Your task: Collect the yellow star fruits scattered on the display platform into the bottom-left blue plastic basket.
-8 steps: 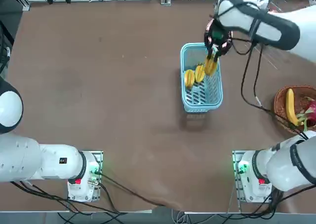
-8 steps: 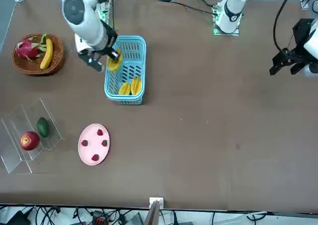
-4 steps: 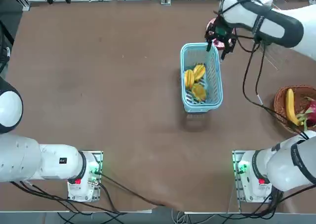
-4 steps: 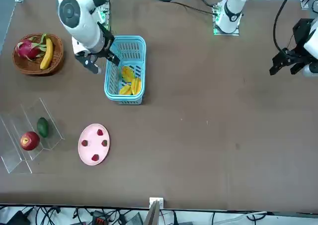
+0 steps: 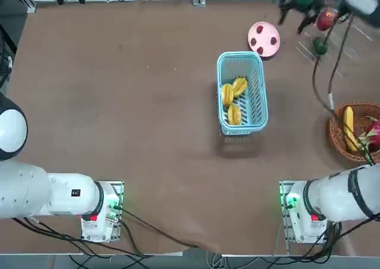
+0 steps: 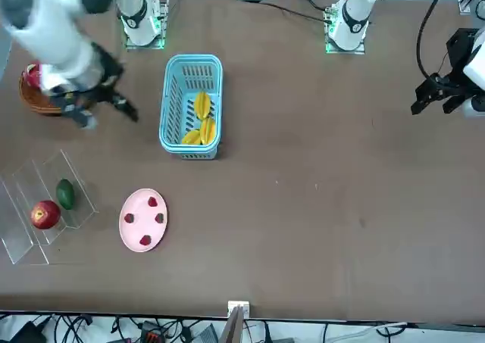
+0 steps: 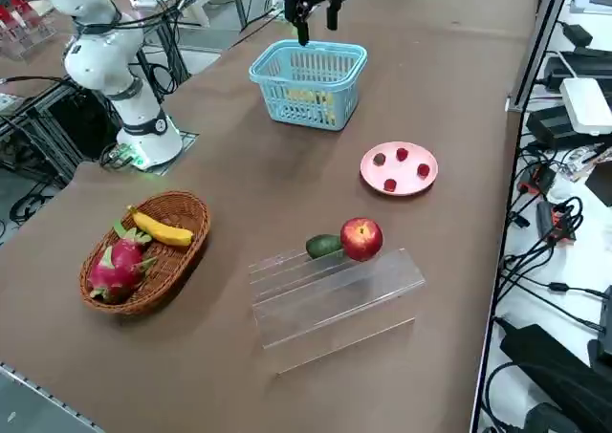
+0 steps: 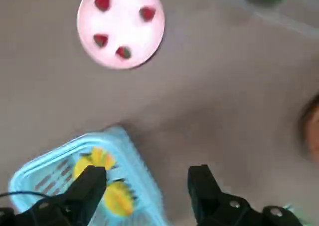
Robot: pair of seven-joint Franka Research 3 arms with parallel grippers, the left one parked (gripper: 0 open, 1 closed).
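The right hand (image 8: 144, 186) is hovering open and empty, apparently high above the counter (image 5: 119, 103); below it, ridged yellow star fruits (image 5: 233, 100) are lying in the lattice-sided blue plastic basket (image 5: 259, 105).

The right arm's black two-finger end effector (image 6: 98, 110) is a blur from the front. Beside it, the arm hides most of the round brown wicker basket (image 6: 30, 99). Its wrist camera cuts off the light blue plastic basket (image 8: 144, 183).

Broad brown table (image 5: 119, 91), matte and evenly lit. Black cables (image 7: 545, 261) trailing off its edge. More cables and grey equipment (image 7: 583, 103) crowded alongside.
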